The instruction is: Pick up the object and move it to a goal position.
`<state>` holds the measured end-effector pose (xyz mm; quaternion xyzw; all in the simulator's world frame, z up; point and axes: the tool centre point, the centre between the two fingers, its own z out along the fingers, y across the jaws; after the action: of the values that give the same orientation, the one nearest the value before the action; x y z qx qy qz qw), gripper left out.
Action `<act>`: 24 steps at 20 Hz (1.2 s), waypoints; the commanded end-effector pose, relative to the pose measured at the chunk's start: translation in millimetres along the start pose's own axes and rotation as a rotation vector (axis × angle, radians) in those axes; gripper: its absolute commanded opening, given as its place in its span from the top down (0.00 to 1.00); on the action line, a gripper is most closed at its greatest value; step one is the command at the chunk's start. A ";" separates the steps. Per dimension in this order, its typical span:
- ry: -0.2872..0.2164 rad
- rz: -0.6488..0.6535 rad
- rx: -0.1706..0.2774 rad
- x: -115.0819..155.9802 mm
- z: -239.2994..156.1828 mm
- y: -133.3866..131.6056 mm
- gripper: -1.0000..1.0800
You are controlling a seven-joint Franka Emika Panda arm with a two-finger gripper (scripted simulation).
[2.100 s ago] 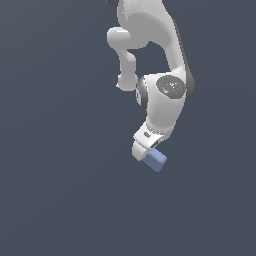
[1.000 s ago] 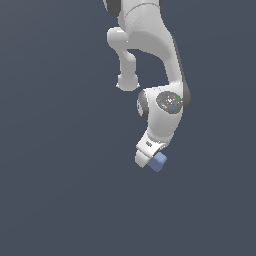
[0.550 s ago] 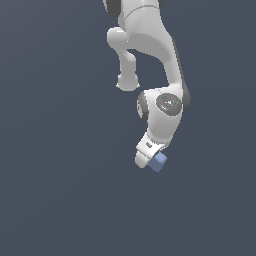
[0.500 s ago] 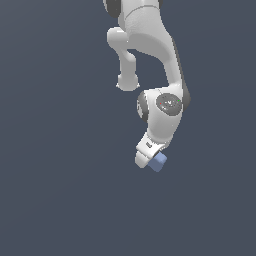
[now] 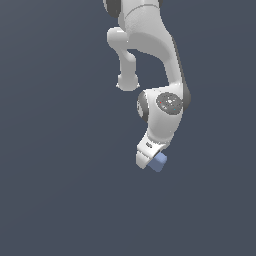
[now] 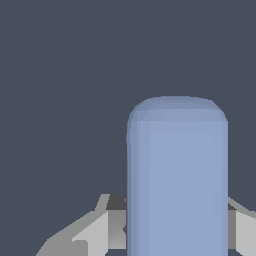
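Note:
In the exterior view the object, a small periwinkle-blue block, sits at the tip of my white gripper, below the arm's round wrist joint. The wrist view shows the object up close, a tall rounded block standing between the grey fingers, one on each side of it. The gripper is shut on the block. Its lower end is hidden at the edge of the wrist picture.
Around the arm both views show only a plain dark grey-blue background.
Since about two seconds ago the wrist has turned slightly and the gripper has come down over the block. Over the last second nothing visibly moves.

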<state>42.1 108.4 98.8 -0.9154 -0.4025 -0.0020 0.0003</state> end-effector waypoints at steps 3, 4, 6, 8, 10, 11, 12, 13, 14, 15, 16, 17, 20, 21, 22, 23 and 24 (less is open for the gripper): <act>0.018 -0.030 -0.008 7.0 -13.7 4.3 1.00; 0.024 -0.041 -0.011 9.3 -18.3 5.7 1.00; 0.039 -0.066 -0.016 14.6 -28.9 8.6 1.00; 0.055 -0.095 -0.023 20.8 -41.7 11.8 1.00; 0.075 -0.129 -0.031 27.9 -56.7 15.2 1.00; 0.086 -0.148 -0.035 31.8 -65.0 16.9 1.00; 0.097 -0.168 -0.040 35.8 -73.9 18.6 1.00; 0.109 -0.189 -0.045 40.0 -83.3 20.3 1.00; 0.122 -0.211 -0.050 44.3 -93.3 21.8 1.00; 0.136 -0.234 -0.055 48.7 -103.8 23.3 1.00; 0.149 -0.258 -0.060 53.0 -114.5 24.6 1.00; 0.163 -0.281 -0.065 57.3 -125.2 25.8 1.00; 0.203 -0.351 -0.081 69.2 -157.5 28.3 1.00; 0.217 -0.374 -0.086 73.0 -168.3 28.8 1.00; 0.230 -0.398 -0.091 76.6 -179.3 29.2 1.00; 0.244 -0.421 -0.096 80.1 -190.2 29.4 1.00; 0.257 -0.444 -0.101 83.4 -201.3 29.5 1.00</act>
<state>115.9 145.8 283.1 -0.8077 -0.5756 -0.1274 0.0051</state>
